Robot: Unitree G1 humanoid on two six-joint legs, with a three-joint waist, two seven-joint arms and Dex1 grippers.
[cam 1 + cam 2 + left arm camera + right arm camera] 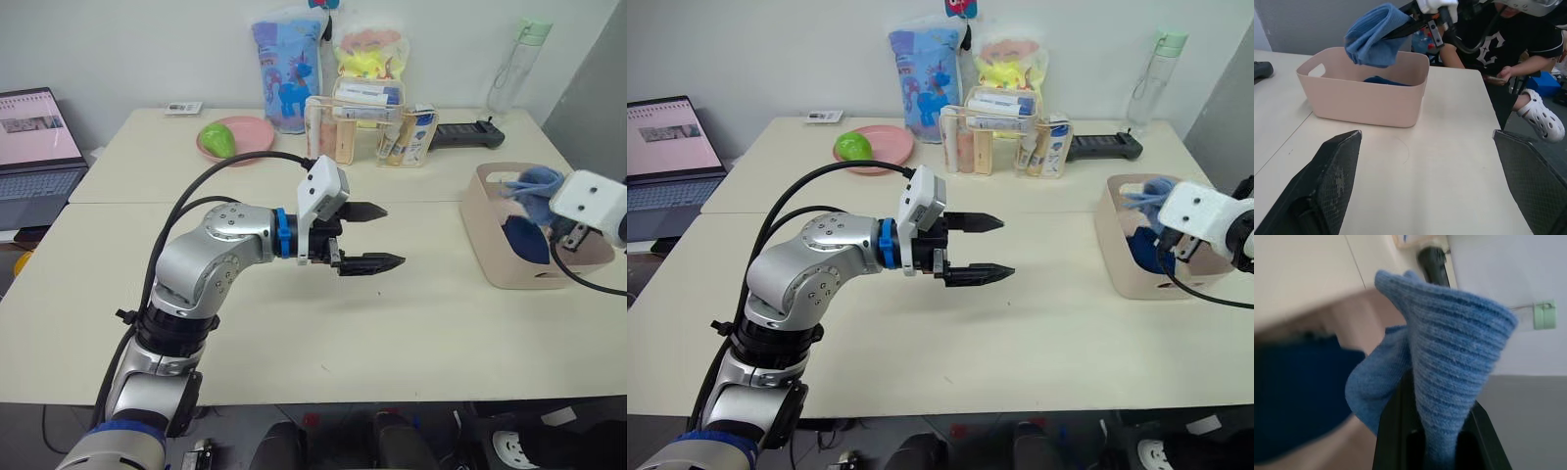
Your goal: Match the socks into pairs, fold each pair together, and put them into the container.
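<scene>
The folded pair of soft light blue socks hangs just above the pale pink-beige plastic tub, at the right side of the head picture. It is held up there, I think, so it can drop straight in. The right claw is pinched tight on the light blue socks, and the knit cloth spills out over its black fingers. The cloth stays bunched together because the claw squeezes both socks at once.

Down inside the tub lies a dark navy blue sock bundle. So one pair looks put away, and this blue one looks like the next to go in. I cannot see any grey socks.

The tub sits on the pale cream counter near its right edge, close to the right arm.

The left claw floats over the middle of the counter, well apart from the tub. Its two black fingers are spread wide and it holds nothing. It seems to be waiting out of the way.

At the top of the picture, far from the tub, are a round pink plate with a green fruit on it, some colourful snack bags, and a clear water bottle. A laptop is at the left edge.
</scene>
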